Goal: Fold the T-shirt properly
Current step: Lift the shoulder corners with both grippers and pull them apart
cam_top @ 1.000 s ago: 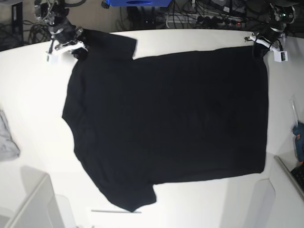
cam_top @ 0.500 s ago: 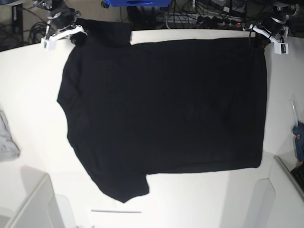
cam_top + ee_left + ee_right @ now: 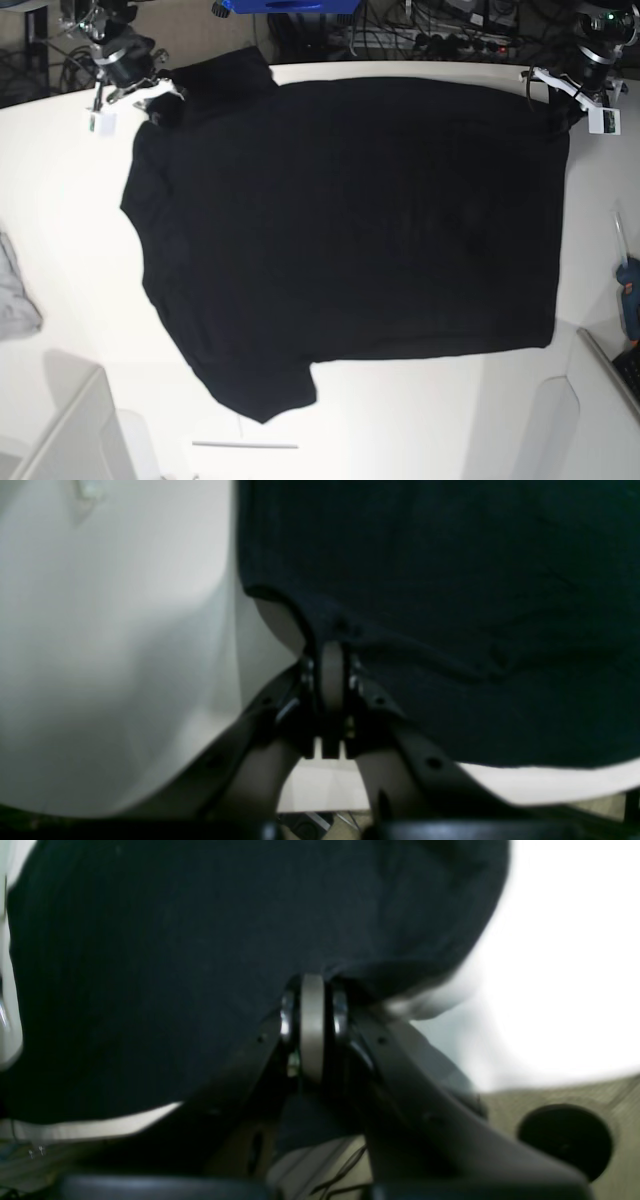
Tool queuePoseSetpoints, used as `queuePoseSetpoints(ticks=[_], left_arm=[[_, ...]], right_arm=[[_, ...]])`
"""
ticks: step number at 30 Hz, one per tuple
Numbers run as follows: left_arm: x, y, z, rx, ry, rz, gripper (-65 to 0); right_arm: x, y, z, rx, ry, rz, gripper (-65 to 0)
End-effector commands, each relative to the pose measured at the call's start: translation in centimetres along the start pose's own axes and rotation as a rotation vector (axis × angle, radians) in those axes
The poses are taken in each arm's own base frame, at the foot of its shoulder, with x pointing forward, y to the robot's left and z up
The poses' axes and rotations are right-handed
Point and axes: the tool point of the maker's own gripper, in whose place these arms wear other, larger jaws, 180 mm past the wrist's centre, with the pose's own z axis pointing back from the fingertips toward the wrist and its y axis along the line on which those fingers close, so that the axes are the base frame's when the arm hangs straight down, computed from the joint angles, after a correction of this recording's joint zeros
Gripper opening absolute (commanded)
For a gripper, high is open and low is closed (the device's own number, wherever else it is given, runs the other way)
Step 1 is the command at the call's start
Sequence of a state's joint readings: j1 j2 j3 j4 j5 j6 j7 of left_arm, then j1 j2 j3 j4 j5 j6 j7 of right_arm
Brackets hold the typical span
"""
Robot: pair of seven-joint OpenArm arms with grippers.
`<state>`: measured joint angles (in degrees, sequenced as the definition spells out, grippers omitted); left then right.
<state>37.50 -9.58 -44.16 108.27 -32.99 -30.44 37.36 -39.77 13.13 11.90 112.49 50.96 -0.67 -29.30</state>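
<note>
The black T-shirt [image 3: 350, 220] lies with its near part on the white table [image 3: 60, 200] and its far side held up in the air by both grippers, collar side to the left, hem to the right. My left gripper [image 3: 560, 95] is at the far right corner, shut on the shirt's hem corner; in the left wrist view the gripper [image 3: 330, 645] pinches the cloth edge [image 3: 450, 605]. My right gripper [image 3: 150, 95] is at the far left, shut on the shoulder by the far sleeve; in the right wrist view the gripper [image 3: 311, 990] clamps the shirt [image 3: 175, 965]. No purple patch or orange mark shows.
A small grey cloth [image 3: 15, 290] lies at the table's left edge. A blue tool [image 3: 630, 290] and a dark tray [image 3: 615, 365] sit at the right edge. Cables and a blue box [image 3: 290, 5] lie behind the table. A white box [image 3: 70, 430] stands at front left.
Both grippers have pulled the shirt toward the table's far edge; its far side is now lifted off the table, hanging between the two grippers, and the near sleeve has moved up.
</note>
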Motion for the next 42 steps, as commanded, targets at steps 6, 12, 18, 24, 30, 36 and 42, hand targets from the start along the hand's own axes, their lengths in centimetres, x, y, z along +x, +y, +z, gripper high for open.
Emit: queuePoseSetpoints(ticks=[6,12,18,24,30,36,42], left_arm=[[1.5,0.5,-1.0,0.025,0.019,0.013,-65.0],[2.9,-0.1,-1.9,0.021,-0.031,0.040,-65.0],[4.5,0.5,-2.5,0.058,-0.074,0.089,-65.0],[6.5,0.2,-3.2,0.047,-0.124,0.089,-65.0],[7.4,0.8,-3.9,0.082,-0.106,0.151,-65.0],[8.9,0.7,-4.6,0.076,-0.142,0.169,-65.0],[7.8,0.8,-6.5,0.075,-0.101,0.247,-65.0]], right_arm=[[4.1,1.2,-0.7,0.038,-0.067,0.026,-65.0],[6.9,2.1,-1.5,0.062,-0.075,0.048,-65.0],[9.7,3.1,-2.4,0.067,-0.093,0.027,-65.0],[12.1,4.5,-3.1,0.089,-0.115,0.012,-65.0],[12.8,4.4,-4.3,0.091,-0.105,-0.012,-65.0],[13.8,4.0,-5.5,0.089,-0.105,-0.037,-65.0],[14.8,3.6,-6.9,0.086,-0.102,-0.067,-65.0]])
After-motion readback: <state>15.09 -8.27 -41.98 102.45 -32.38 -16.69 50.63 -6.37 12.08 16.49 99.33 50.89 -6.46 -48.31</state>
